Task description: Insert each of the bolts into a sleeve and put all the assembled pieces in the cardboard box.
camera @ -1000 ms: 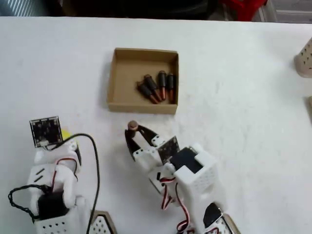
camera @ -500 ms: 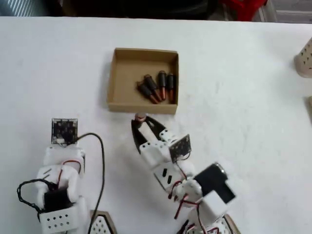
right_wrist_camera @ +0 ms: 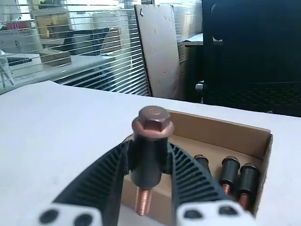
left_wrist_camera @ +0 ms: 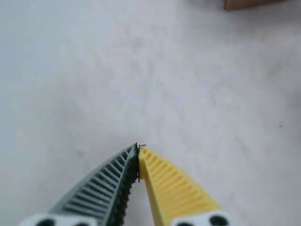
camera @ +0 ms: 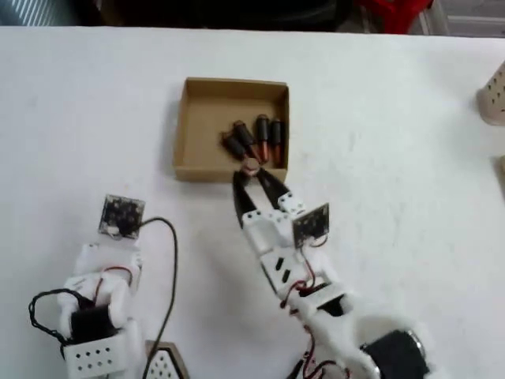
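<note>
Right jaws pinch one bolt-in-sleeve piece upright at the cardboard box near wall | you have four assembled pieces lying inside; left jaws pressed together above the counter

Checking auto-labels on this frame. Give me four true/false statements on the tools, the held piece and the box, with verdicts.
1. The right tool grips a sleeved bolt, head up. True.
2. The cardboard box is empty. False: four assembled pieces lie in it.
3. The left tool is shut, holding nothing, over the table. True.
4. The sleeved bolt lies inside the box. False: it is clamped in the right tool, at the box wall nearest the arms.
</note>
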Robot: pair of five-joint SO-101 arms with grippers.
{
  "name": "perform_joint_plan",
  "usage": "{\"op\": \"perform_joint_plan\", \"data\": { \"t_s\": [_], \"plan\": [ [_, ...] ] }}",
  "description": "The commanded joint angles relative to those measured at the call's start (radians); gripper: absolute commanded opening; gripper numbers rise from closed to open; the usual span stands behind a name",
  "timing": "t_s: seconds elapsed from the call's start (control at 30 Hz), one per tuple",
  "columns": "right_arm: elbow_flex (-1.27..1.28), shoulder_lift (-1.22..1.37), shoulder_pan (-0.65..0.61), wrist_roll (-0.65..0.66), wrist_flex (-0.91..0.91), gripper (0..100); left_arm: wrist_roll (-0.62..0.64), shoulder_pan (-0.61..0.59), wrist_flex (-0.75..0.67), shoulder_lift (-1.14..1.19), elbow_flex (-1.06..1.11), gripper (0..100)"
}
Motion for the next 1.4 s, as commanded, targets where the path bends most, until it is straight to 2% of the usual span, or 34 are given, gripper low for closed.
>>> {"op": "perform_joint_plan", "data": {
  "t_s": [0.0, 0.23, 0.37, 0.57, 0.77, 1.17, 1.37],
  "plan": [
    [-0.025, -0.186, 0.036, 0.005, 0.24, 1.7, -0.057, 0.01, 0.006, -0.008, -0.002, 2],
    [-0.242, -0.501, 0.081, 0.005, 1.041, 1.7, -0.061, 0.007, 0.008, -0.008, -0.002, 2],
    [-0.347, -0.621, 0.077, 0.003, 1.326, 1.7, -0.061, 0.007, 0.023, -0.008, -0.002, 2],
    [-0.45, -0.685, 0.081, 0.008, 1.5, 1.9, -0.061, 0.01, 0.041, -0.008, -0.002, 2],
    [-0.651, -0.584, 0.081, 0.011, 1.675, 2.0, -0.061, 0.01, 0.043, -0.008, -0.002, 2],
    [-1.169, -0.013, 0.084, 0.012, 1.811, 1.8, -0.06, 0.005, 0.043, -0.008, -0.002, 2],
    [-1.476, 0.286, 0.125, 0.014, 1.92, 1.8, -0.06, 0.005, 0.043, -0.008, -0.002, 2]
  ]
}}
